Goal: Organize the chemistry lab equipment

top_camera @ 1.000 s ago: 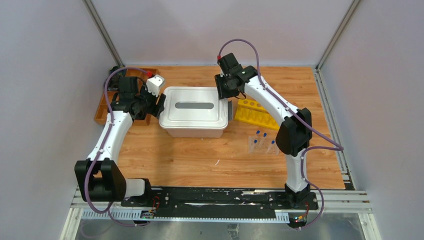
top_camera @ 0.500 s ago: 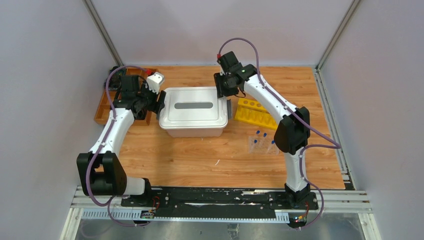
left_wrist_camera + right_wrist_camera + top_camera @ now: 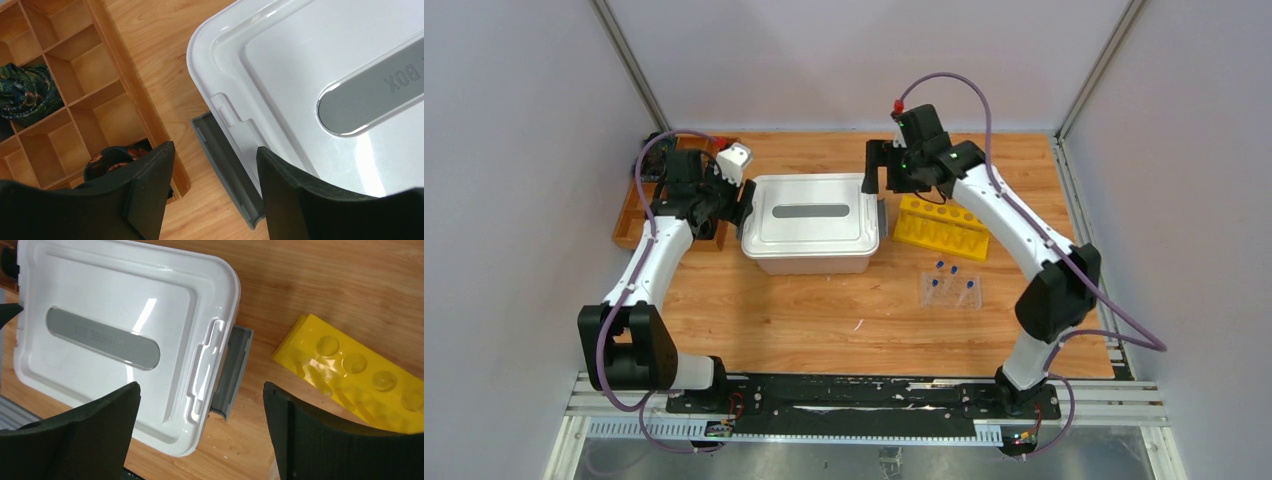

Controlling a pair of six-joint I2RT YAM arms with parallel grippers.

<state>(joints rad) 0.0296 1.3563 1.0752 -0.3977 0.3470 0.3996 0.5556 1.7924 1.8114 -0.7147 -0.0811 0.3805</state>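
On the right half of the tabletop (image 3: 824, 315), the yellow holed rack (image 3: 941, 228) lies just right of a white lidded box (image 3: 810, 222), and the clear vial tray (image 3: 951, 292) holding blue-capped vials (image 3: 953, 270) stands nearer the arm bases. The right pincer (image 3: 874, 180) hangs spread wide above the box's right end, over a grey latch (image 3: 232, 370). The left pincer (image 3: 742, 208), less widely spread and holding nothing, sits at the box's left end, beside the brown wooden tray (image 3: 634, 218).
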